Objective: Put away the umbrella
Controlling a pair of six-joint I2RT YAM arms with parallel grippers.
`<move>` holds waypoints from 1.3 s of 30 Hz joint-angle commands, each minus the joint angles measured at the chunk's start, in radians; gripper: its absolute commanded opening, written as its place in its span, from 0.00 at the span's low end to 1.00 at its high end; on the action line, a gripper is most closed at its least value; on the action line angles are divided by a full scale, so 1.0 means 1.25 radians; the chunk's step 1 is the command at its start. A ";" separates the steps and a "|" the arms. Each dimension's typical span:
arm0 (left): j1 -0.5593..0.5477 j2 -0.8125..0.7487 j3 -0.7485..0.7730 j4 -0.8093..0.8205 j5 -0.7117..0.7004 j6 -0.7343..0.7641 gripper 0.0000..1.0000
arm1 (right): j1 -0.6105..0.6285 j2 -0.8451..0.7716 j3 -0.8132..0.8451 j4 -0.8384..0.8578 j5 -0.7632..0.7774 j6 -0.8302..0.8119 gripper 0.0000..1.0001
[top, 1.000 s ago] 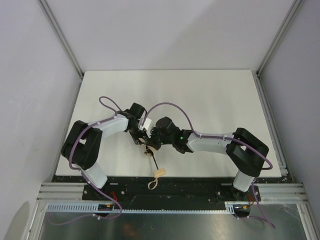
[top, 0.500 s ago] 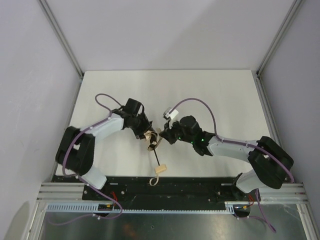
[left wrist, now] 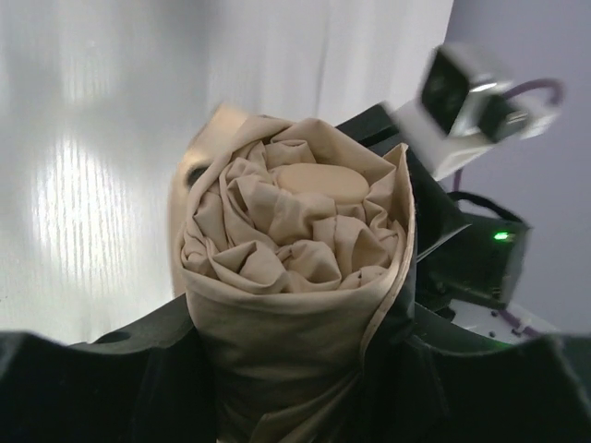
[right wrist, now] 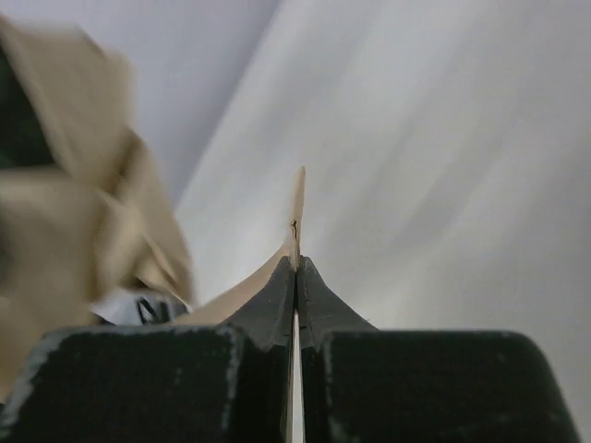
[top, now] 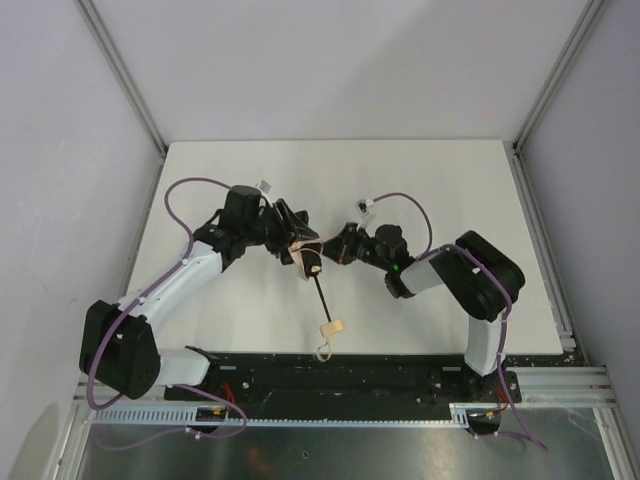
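two pincers hold the umbrella (top: 307, 259) near the middle of the table (top: 440, 180). we see the left gripper (top: 291, 236) clamped around the rolled tan canopy (left wrist: 295, 231), which fills the gap between its jaws. the right gripper (right wrist: 295, 269) is pinched fully together on a thin flap of tan fabric (right wrist: 296, 198). the black shaft (top: 322, 298) slants toward the near edge, ending in the pale handle (top: 333, 328).
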 commanded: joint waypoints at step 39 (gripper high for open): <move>0.028 0.190 -0.066 -0.099 -0.127 -0.053 0.00 | 0.070 -0.102 0.194 0.074 -0.348 -0.102 0.00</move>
